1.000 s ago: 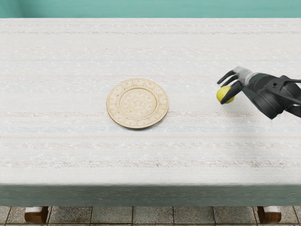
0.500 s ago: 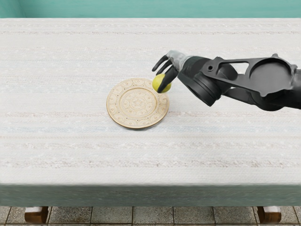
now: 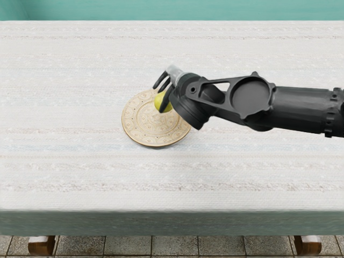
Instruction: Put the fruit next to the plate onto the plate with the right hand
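A small yellow-green fruit (image 3: 160,101) is held in my right hand (image 3: 164,92), whose dark fingers curl around it. The hand and fruit are over the upper right part of the round beige patterned plate (image 3: 145,121), which lies on the table a little left of centre. I cannot tell whether the fruit touches the plate. My right arm (image 3: 279,107) reaches in from the right edge and covers the plate's right rim. The left arm is out of view.
The plate lies on a wide table covered with a pale striped cloth (image 3: 80,70). The table's front edge (image 3: 172,215) runs along the bottom, with a tiled floor below it and a teal wall behind.
My right hand has carried the fruit leftward from the right side of the table to above the plate. The arm now stretches further across the table.
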Robot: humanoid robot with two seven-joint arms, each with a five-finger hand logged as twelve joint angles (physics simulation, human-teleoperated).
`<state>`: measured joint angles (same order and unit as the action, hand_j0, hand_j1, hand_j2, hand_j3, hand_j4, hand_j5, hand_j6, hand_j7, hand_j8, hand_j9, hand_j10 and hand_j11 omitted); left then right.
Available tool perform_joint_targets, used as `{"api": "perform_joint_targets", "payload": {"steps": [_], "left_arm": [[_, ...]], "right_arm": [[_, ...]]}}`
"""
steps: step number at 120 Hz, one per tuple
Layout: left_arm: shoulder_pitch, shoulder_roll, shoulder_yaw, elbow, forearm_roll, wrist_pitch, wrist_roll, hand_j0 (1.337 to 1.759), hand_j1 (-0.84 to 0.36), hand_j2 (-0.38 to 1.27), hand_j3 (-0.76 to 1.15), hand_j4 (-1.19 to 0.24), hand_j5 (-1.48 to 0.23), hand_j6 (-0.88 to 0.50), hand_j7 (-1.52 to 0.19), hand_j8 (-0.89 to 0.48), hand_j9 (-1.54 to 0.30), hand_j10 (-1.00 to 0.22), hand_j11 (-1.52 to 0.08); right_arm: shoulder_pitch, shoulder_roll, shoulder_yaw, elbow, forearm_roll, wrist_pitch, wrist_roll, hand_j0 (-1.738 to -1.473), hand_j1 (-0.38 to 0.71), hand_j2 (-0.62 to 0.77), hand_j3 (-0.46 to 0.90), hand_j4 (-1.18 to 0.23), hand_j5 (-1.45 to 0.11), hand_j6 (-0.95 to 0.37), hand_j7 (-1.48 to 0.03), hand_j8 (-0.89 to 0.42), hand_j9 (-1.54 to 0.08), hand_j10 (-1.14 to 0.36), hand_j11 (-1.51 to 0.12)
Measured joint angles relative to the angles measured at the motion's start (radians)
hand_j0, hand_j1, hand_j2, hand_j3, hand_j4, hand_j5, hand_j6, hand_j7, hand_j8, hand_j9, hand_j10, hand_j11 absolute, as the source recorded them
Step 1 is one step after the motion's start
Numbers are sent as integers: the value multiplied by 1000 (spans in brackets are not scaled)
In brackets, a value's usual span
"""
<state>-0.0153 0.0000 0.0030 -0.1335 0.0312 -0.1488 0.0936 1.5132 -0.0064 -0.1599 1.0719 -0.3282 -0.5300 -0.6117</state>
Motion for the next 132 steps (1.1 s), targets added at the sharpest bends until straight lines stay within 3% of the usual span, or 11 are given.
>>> {"api": "perform_joint_targets", "payload": {"steps": [16,44,86,106,132], "left_arm": [[0,0,0,0,0,0,0,1658,69,47,0,-234,-304,-234,-304,-234,-304,-234,-304],[0,0,0,0,0,0,0,1658,69,47,0,-234,-304,-234,-304,-234,-304,-234,-304],[0,0,0,0,0,0,0,1658,69,47,0,-234,-304,-234,-304,-234,-304,-234,-304],[0,0,0,0,0,0,0,1658,69,47,0,-234,-304,-234,-304,-234,-304,-234,-304],[0,0,0,0,0,0,0,1658,69,47,0,-234,-304,-234,-304,-234,-304,-234,-304]], "right_arm": [[-11,5,-4,-35,-1,2,0,-1658,274,402,0,-644,-918,-595,-874,-445,-918,-534,-894],[-21,6,-4,-60,-4,0,1,-1658,127,93,0,-440,-599,-425,-584,-370,-599,-404,-590],[-25,1,60,-42,-6,46,1,-1658,-118,-7,0,-202,-266,-199,-264,-189,-266,-195,-265],[-87,-130,235,15,-7,267,1,-1658,-161,-17,0,-162,-211,-161,-210,-156,-211,-159,-210],[-276,-364,527,77,-6,663,12,-1658,-180,-23,0,-143,-186,-143,-185,-141,-186,-142,-186]]}}
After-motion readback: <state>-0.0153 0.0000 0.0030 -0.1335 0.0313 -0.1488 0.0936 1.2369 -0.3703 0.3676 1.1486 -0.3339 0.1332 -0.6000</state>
